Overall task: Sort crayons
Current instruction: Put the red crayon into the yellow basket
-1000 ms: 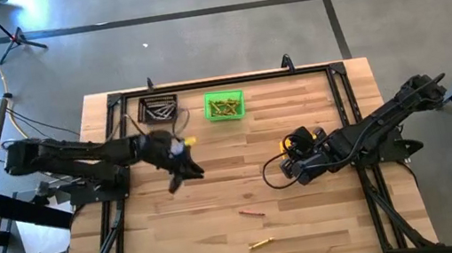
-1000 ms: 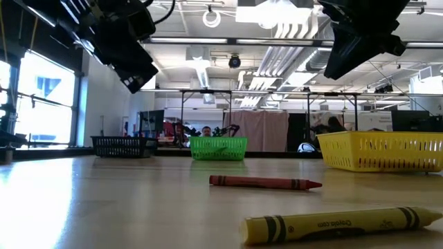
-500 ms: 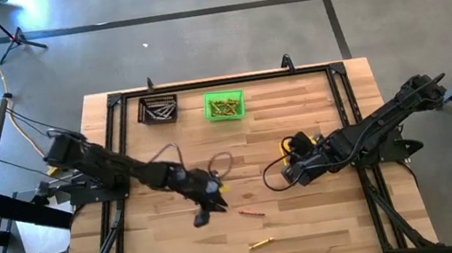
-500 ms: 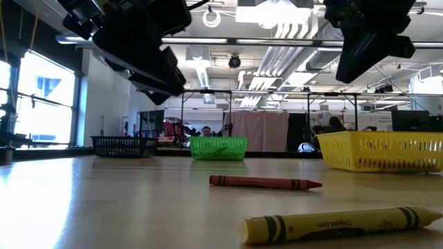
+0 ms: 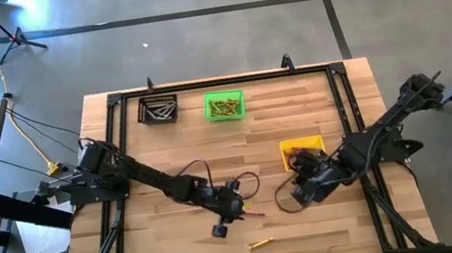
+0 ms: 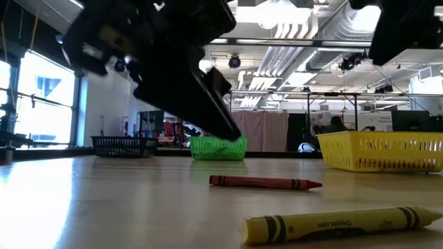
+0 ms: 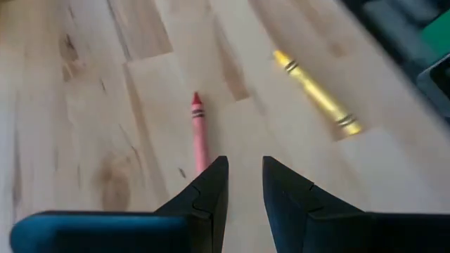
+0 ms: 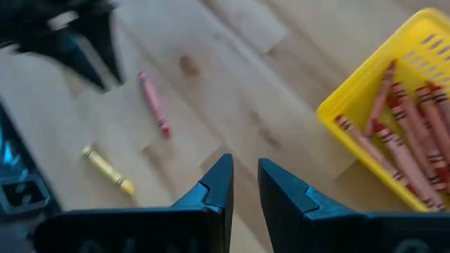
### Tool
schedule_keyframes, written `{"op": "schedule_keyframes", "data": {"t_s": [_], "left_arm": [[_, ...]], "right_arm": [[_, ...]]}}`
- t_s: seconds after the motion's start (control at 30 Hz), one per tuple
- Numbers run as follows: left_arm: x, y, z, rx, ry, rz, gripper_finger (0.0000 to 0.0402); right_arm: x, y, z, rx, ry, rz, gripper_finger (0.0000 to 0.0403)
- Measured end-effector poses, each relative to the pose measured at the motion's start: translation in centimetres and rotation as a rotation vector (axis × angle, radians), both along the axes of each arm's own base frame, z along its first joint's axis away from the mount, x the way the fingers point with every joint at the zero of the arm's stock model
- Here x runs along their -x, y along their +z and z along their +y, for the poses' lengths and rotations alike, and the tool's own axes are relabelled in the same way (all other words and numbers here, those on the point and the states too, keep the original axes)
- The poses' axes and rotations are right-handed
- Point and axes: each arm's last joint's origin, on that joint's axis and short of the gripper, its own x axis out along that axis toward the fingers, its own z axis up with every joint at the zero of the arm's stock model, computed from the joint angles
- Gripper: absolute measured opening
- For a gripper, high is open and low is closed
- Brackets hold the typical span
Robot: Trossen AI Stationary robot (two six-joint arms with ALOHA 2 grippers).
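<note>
table (image 5: 330,223): wood | yellow bin (image 5: 302,146) (red crayons inside), green bin (image 5: 224,105), black bin (image 5: 159,109) | left gripper (image 5: 223,224) over red crayon (image 5: 253,214), fingers slightly apart, empty | right gripper (image 5: 301,195) likewise, beside yellow bin | yellow crayon (image 5: 261,243) loose nearby

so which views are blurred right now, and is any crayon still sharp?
Low view: left arm is a dark motion smear, but the red crayon and yellow crayon on the table are sharp. Left wrist view: both crayons soft, far edge streaked. Right wrist view: soft throughout, yellow bin included. High view: crisp.
</note>
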Motion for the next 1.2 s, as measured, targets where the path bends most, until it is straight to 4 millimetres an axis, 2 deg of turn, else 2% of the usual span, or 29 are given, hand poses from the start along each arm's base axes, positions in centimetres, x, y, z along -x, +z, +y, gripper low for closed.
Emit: {"op": "schedule_keyframes", "data": {"t_s": [0.13,0.3,0.73,0.83,0.97,1.1,1.2], "left_arm": [[-0.5,-1.3,-0.3,-0.096,0.014,0.001,0.0074],[-1.1,-1.8,-0.4,-0.131,0.050,-0.010,0.0074],[-1.1,-4.4,-0.4,-0.084,0.116,0.099,0.0073],[-1.3,-4.4,-0.1,-0.047,0.164,0.111,0.0058],[-1.6,-3.9,0.0,0.011,0.199,0.086,0.0011],[-1.9,-3.6,-0.1,0.045,0.213,0.053,0.0008],[-3.0,-2.2,-0.4,0.069,0.214,0.004,0.0003]], "right_arm": [[0.7,0.1,1.6,-0.017,0.066,-0.024,0.0053],[1.3,0.3,3.0,-0.027,0.116,-0.068,0.0053],[2.3,0.4,4.3,-0.047,0.109,-0.097,0.0053],[2.3,0.4,4.3,-0.049,0.109,-0.099,0.0053],[2.2,0.4,4.3,-0.058,0.103,-0.102,0.0053],[2.3,0.4,4.4,-0.116,0.081,-0.083,0.0053],[2.3,0.5,4.8,-0.189,0.093,-0.068,0.0053]]}}
